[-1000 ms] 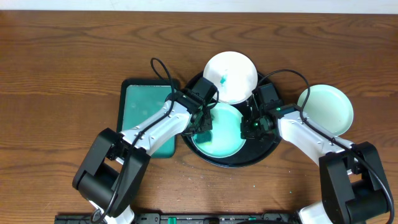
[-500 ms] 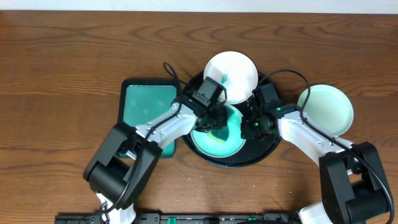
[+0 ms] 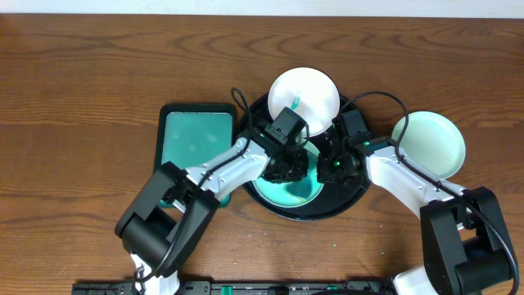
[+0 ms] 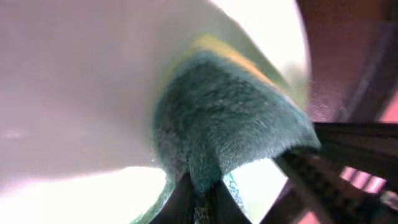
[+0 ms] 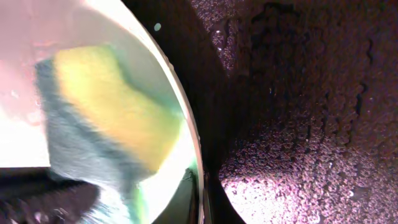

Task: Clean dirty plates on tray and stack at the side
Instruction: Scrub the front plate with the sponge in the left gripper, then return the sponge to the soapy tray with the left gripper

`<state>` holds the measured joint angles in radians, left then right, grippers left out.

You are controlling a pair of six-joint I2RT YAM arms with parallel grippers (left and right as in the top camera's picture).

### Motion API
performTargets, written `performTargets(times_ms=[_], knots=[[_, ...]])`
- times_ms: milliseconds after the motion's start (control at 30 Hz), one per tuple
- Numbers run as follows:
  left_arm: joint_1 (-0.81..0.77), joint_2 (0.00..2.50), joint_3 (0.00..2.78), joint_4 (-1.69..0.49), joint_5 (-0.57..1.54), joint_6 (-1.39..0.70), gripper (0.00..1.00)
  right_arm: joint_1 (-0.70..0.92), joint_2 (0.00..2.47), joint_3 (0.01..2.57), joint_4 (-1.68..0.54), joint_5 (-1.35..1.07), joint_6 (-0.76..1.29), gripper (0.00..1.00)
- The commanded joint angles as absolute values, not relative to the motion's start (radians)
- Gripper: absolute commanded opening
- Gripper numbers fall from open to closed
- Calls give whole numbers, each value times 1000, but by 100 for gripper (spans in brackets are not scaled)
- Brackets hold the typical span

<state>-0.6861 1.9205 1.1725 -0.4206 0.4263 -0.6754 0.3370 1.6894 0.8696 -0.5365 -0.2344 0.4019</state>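
On the brown wooden table [image 3: 98, 74], well off to the left of the left claw, lies a rectangular black-rimmed teal tray [image 3: 195, 147]. The left claw [image 3: 288, 164] hangs over the near half of the large round glossy black tray [image 3: 348, 206]. Its fingers are clamped on a teal-green sponge with a yellow layer [image 4: 230, 124]. In the left wrist view the sponge bulges out of the left claw [image 4: 200, 202] and presses flat against the small white plate smeared teal [image 4: 74, 93].

This plate [image 3: 282, 192] sits in the black tray directly under the left claw, its surface washed teal. Just beyond both claws, a second small white plate with a teal streak at its centre [image 3: 315, 94] lies across the tray's far rim.

The right claw [image 3: 332, 166] stands just beside the left one, at the smeared plate's right edge. In the right wrist view the right claw [image 5: 202, 193] is closed on that plate's rim, with the sponge to its left and the wet black tray [image 5: 298, 93] to its right.

Off to the right of the right claw, a third small white plate, faintly green [image 3: 430, 143], rests on the table outside the tray.
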Motion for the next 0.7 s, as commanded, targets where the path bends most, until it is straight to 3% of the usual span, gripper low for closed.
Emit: performTargets(times_ms=[0, 333, 667], knots=[[-631, 1943, 1150, -536, 92, -694, 7, 357, 1720, 855, -540, -184, 396, 1], [-551, 1920, 1215, -713, -241, -680, 7, 357, 1720, 855, -537, -184, 396, 1], [-554, 1822, 1287, -820, -113, -642, 7, 357, 1720, 855, -535, -184, 396, 1]])
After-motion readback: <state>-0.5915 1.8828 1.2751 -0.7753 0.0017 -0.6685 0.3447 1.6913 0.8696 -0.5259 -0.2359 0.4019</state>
